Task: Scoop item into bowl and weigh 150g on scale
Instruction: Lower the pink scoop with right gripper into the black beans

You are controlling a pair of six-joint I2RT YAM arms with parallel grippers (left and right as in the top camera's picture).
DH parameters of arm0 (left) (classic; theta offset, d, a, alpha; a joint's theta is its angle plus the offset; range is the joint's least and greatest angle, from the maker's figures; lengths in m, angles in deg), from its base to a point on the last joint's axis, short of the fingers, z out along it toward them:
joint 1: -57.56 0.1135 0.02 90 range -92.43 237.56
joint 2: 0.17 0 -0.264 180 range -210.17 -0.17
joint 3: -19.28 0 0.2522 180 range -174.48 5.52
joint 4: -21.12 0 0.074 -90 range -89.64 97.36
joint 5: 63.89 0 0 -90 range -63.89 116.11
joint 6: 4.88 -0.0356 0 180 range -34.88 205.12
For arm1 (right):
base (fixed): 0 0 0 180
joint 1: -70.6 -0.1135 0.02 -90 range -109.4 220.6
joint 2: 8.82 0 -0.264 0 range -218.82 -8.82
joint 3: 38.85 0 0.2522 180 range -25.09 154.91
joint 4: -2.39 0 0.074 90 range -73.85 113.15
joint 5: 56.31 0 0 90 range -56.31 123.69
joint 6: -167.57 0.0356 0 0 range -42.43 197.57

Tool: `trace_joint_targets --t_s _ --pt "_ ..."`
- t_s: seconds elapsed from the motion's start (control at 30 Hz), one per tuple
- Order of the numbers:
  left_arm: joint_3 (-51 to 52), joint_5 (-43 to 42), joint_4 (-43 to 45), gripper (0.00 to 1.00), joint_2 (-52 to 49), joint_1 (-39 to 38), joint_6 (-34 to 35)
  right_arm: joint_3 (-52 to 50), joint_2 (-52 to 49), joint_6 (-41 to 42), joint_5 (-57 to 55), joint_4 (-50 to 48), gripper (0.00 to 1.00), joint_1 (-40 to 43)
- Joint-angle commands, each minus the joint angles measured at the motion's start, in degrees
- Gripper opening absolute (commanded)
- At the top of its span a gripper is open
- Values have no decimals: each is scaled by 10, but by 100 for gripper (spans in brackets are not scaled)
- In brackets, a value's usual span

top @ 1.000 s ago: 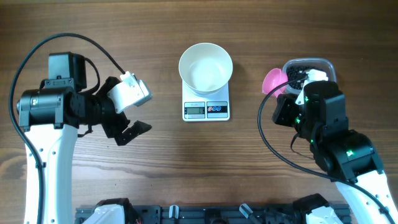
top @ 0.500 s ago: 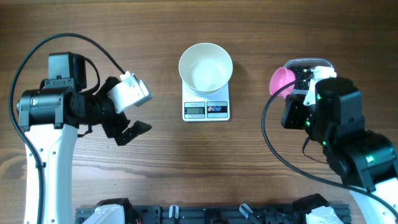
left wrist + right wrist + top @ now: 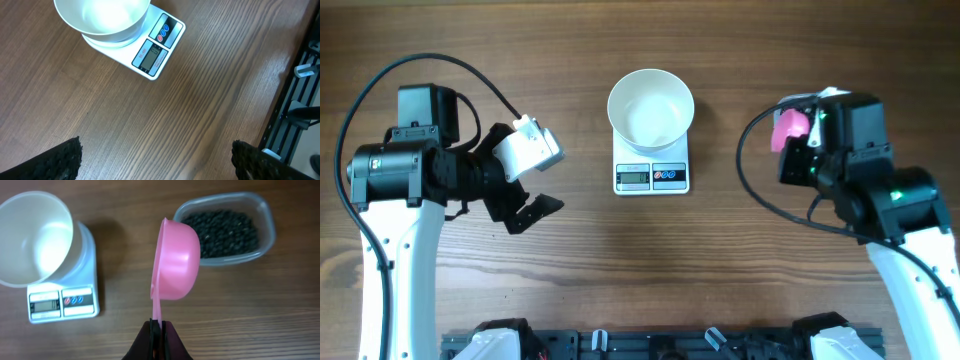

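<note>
The bowl (image 3: 651, 108) is sitting on the scale (image 3: 652, 176) at the middle of the worktop (image 3: 650, 270), towards the far side. It is covering the weighing plate but leaving the display and buttons showing on the near edge, so the reading can be checked as it fills. The bowl is looking empty, so the weighing is probably only beginning.

The right pincer (image 3: 161, 329) is clamping narrowly on the thin handle of a pink scoop (image 3: 176, 260). It is holding the scoop in the air between the scale and a clear tub (image 3: 268, 222) at the far right. The scoop is turned on its edge with its mouth facing left towards the bowl, so it is likely carrying nothing. That tilt suits either digging into the tub or tipping out.

The black beads (image 3: 222, 227) are all lying in the tub, just right of the scoop.

The left pincer (image 3: 542, 180) is hanging wide and empty well left of the scale. It is keeping out of the way and giving its camera a clear look at the display.
</note>
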Motion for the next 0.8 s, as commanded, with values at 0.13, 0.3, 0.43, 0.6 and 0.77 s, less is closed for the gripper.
trace_joint_targets --t_s 0.13,0.3,0.43,0.6,0.77 --pt "-13 -15 0 100 6 2 -12 66 -48 -50 -21 2 4 21" --pt "-13 -15 0 100 6 2 -11 104 -100 -51 -31 -6 4 39" --pt "-13 -15 0 100 6 2 -12 141 -140 -90 -67 -6 4 53" --pt "-13 -15 0 100 6 2 -12 150 -177 -116 -93 5 4 69" --pt "-13 -15 0 100 6 2 -12 150 -197 -156 -118 19 4 73"
